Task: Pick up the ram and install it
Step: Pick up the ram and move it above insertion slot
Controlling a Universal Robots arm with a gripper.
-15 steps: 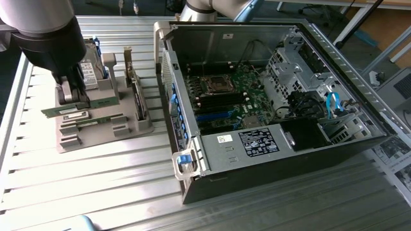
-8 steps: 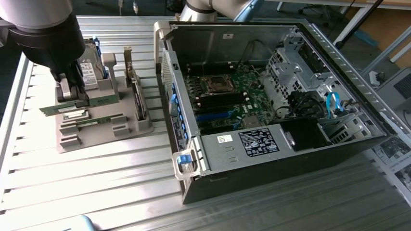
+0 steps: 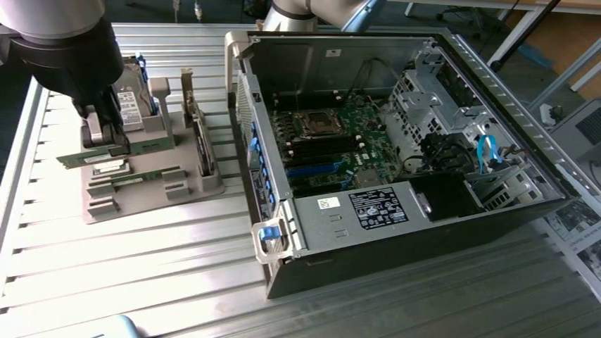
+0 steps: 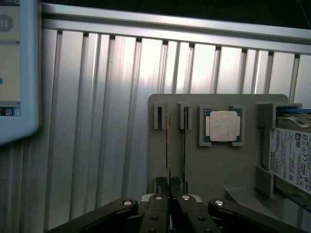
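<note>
closest to the wrist lens, black gripper linkage and fingers, drawn almost together and pinching the ram by its thin edge, green board seen edge-on between the pads; grips it near the middle, over the grey holder; cannot tell whether lifted clear of its slot or seated in it. just beside it and parallel, twin stick standing on edge in the neighbouring slot, apart from the fingers. further along the same holder, square silver cpu lying flat in its own recess, then hard drive with white label standing in the end bay. under all of it, ribbed aluminium table; off to one side, corner of a pale-framed screen. from the exterior view, arm reaching straight down over the holder at the exterior view's left, ram showing as a long green strip poking out past the fingers toward the exterior view's left. well apart, at the exterior view's right, open computer case lying on its side, motherboard exposed with black and blue slots, blue cables near the drive cage, blue latch on the near corner
</note>
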